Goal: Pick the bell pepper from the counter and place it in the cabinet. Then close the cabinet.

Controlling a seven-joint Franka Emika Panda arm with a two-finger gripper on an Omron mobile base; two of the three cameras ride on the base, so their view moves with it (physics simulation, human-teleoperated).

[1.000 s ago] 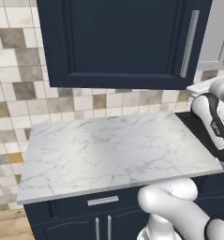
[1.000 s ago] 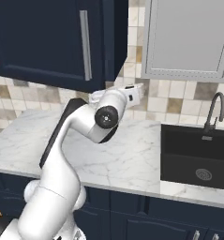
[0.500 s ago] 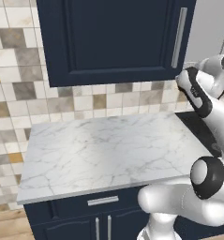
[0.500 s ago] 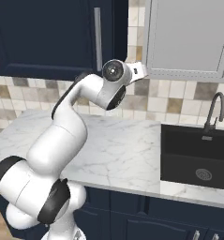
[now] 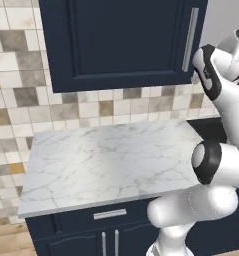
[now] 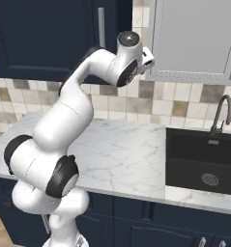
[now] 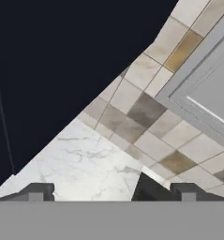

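The gripper (image 7: 108,192) sits at the hand view's bottom edge, fingertips wide apart, holding nothing; the navy cabinet (image 7: 62,61) fills the upper left above it.

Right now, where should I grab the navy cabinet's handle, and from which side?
Take the handle mid-length, coming straight at the front of the cabinet door. It is a thin vertical bar near the door's right edge, so set the jaws horizontally, one on each side of the bar.
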